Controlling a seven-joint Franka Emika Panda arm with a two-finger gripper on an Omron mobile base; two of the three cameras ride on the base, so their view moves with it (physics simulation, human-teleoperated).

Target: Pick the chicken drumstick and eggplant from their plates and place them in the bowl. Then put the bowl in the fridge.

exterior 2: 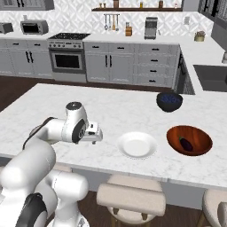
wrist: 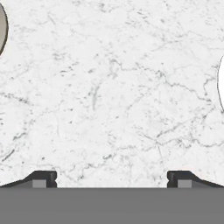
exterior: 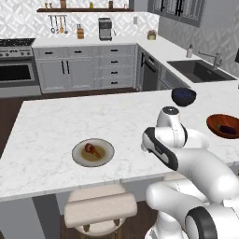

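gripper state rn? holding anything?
Gripper: open, dark fingertips spread wide, holding nothing, over bare white marble counter.

- The table (exterior: 56,116) is a white marble island with grey veins.
- A small dark blue bowl (exterior 2: 169,101) stands on the table, toward its far right part.
- Three padded beige stools (exterior 2: 131,198) stand at the table's near edge.
- A steel oven with a cooktop (exterior 2: 68,55) sits among the grey cabinets (exterior 2: 119,62) on the back wall.
- A microwave (exterior 2: 34,27) and a toaster (exterior 2: 5,28) stand on the back counter, left of the oven.
- A coffee machine (exterior: 105,29) stands on the back counter, near a wooden knife block (exterior: 80,33).
- Utensils (exterior: 58,24) hang beneath a wooden wall shelf (exterior: 84,9).
- A dark sink with a tap (exterior: 200,70) is set in the right-hand counter, a soap bottle (exterior: 189,51) beside it.
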